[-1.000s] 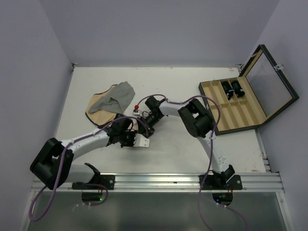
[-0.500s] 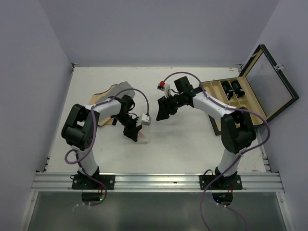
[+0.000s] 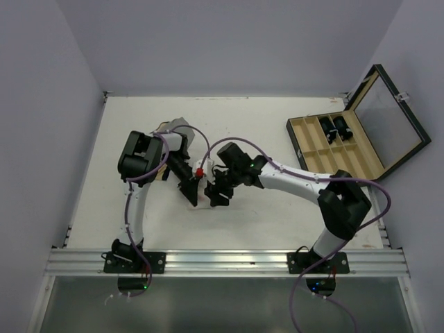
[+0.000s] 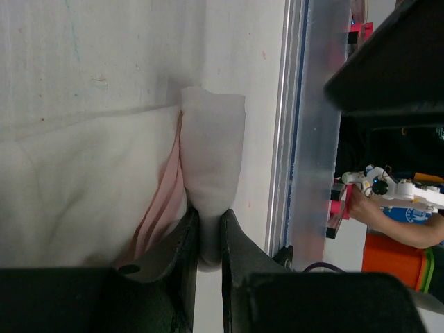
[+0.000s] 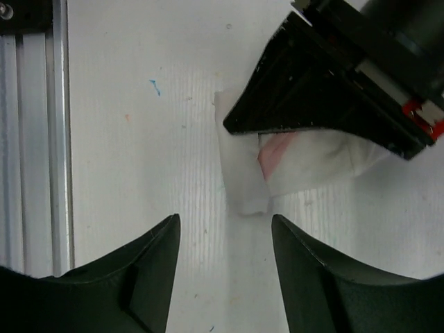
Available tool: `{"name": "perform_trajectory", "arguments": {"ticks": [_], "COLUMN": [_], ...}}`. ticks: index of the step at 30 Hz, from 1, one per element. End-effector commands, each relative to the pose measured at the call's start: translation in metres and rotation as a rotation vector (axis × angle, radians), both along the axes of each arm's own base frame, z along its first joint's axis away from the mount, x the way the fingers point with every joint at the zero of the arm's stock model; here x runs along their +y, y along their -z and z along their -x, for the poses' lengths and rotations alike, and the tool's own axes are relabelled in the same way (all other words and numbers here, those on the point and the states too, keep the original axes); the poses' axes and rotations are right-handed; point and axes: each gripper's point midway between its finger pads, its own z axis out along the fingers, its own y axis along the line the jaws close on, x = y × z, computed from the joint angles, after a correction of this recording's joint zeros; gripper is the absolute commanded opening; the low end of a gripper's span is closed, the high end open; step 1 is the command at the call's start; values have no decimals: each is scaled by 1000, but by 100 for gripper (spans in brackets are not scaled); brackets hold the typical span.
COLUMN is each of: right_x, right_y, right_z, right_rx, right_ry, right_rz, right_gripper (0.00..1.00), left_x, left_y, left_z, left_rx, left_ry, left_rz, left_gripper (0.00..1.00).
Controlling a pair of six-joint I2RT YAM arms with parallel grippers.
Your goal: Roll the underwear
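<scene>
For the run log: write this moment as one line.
left gripper shut on underwear fold | right gripper open, not touching it | part rolled, rest flat

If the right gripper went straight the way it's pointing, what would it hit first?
Probably the folded end of the underwear on the table, centred ahead of the open right gripper. The left gripper, pinching that cloth, sits just beyond; depth is unclear.

1. Top view: underwear [image 3: 206,202] almost wholly hidden beneath left gripper [image 3: 189,193] and right gripper [image 3: 216,198]; a sliver shows.
2. Left wrist: underwear cut by left and bottom edges; fold's pinched end lost between the fingers [image 4: 186,253].
3. Right wrist: left gripper covers underwear's upper part.
4. Grey cloth [image 3: 182,127] largely behind left arm [image 3: 142,156]; black items [image 3: 335,128] in case [image 3: 350,164] too small to identify.
</scene>
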Motion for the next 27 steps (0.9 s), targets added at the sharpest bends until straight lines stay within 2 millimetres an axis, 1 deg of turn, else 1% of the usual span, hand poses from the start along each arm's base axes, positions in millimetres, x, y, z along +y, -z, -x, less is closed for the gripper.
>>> {"name": "perform_trajectory", "arguments": {"ticks": [1,2,3,5,6,8,9,12,13,15,16,18,19,21,22,24,25,26,27], "right_x": [21,27,31,40,44,50,53,57,56,53,51,47,46,42,41,34,32,27,25], "right_y": [7,13,15,19,27,31,40,52,62,71,78,82,82,83,83,85,86,91,93], "right_z": [-26,-25,-24,-16,-9,-6,-1,1,2,4,6,12,16,23,28,36,41,46,49], "right_rx": [-229,-239,-249,-240,-232,-229,-216,-185,-170,-156,-143,-111,-92,-45,-20,43,79,119,163], "right_ry": [-70,-89,-108,-153,-178,-194,-205,-209,-214,-224,-229,-237,-242,-233,-237,-222,-225,-219,-196], "right_rz": [-26,-35,-44,-63,-55,-61,-51,-37,-21,1,15,28,27,37,37,63,65,89,103], "right_gripper": [59,60,60,60,60,60,61,58,56,40,22,7,1,0,0,0,0,0,0], "left_x": [22,22,21,21,21,21,20,20,20,20,19,19,17,13,10,6,4,7,5], "left_y": [58,59,59,60,60,62,62,63,63,62,61,58,55,41,26,5,-16,-29,-43], "left_z": [-15,-15,-14,-15,-14,-15,-15,-16,-15,-15,-17,-18,-19,-23,-27,-33,-42,-50,-56], "left_rx": [-199,-195,-193,-192,-189,-187,-189,-198,-195,-202,-218,-233,-239,-270,-311,-363,-447,-481,-512], "left_ry": [172,173,172,171,170,167,165,162,161,160,159,155,146,125,114,75,53,1,-49], "left_rz": [-39,-42,-41,-40,-39,-42,-40,-42,-42,-40,-37,-35,-25,3,23,66,96,107,144], "left_gripper": [4,4,4,5,6,8,8,9,9,10,12,13,15,21,24,26,31,33,35]}}
